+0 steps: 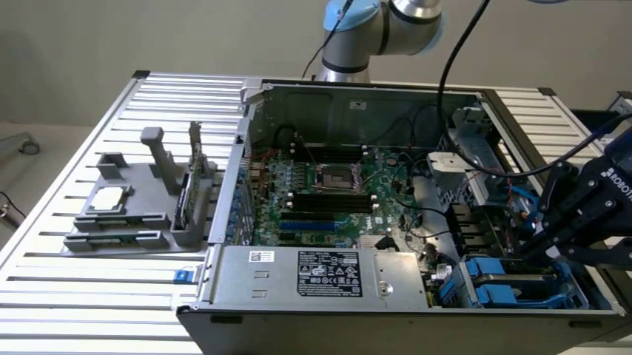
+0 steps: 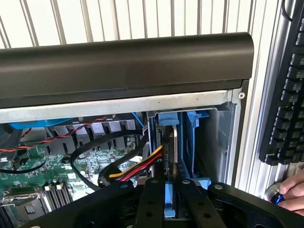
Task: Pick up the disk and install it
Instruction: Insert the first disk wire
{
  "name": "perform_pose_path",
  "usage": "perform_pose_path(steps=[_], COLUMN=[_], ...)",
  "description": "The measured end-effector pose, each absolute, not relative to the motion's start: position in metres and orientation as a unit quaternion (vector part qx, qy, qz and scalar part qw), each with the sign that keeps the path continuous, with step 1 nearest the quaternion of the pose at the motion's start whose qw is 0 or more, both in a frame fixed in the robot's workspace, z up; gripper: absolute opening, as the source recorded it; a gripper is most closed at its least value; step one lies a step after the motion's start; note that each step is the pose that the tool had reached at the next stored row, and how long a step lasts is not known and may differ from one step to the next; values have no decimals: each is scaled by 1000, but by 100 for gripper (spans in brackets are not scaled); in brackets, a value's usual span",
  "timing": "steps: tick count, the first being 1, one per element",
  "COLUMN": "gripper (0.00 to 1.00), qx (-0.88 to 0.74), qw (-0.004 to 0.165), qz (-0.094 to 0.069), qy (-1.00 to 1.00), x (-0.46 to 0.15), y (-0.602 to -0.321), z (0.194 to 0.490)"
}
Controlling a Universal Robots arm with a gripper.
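Note:
My gripper (image 2: 170, 184) is shut on the disk (image 2: 175, 142), its two black fingers (image 2: 153, 199) pressed on either side of a bright blue rail. The disk stands on edge, showing a thin silver side between blue plastic rails, inside the drive bay (image 2: 213, 137) at the corner of the open computer case. In the exterior view my gripper (image 1: 546, 250) reaches down into the case at the exterior view's right, just above the blue-railed drive bay (image 1: 513, 285). The disk's label is hidden.
A red, yellow and black cable bundle (image 2: 137, 166) runs right beside the disk. The grey power-supply box (image 1: 316, 274) and the motherboard (image 1: 326, 192) fill the case. A grey fixture (image 1: 129, 207) sits on the slatted table. A keyboard (image 2: 287, 95) and a person's hand (image 2: 290, 192) lie beside the case.

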State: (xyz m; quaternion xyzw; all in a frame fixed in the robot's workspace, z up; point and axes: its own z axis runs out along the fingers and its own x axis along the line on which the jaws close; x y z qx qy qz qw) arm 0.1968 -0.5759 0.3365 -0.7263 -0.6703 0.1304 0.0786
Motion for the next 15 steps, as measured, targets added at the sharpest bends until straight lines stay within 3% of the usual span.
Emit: perform_pose_path(steps=[15], gripper=[16], qx=[-711], qw=[83], qz=[125], qy=[-687], x=[197], y=[-576], z=[335])
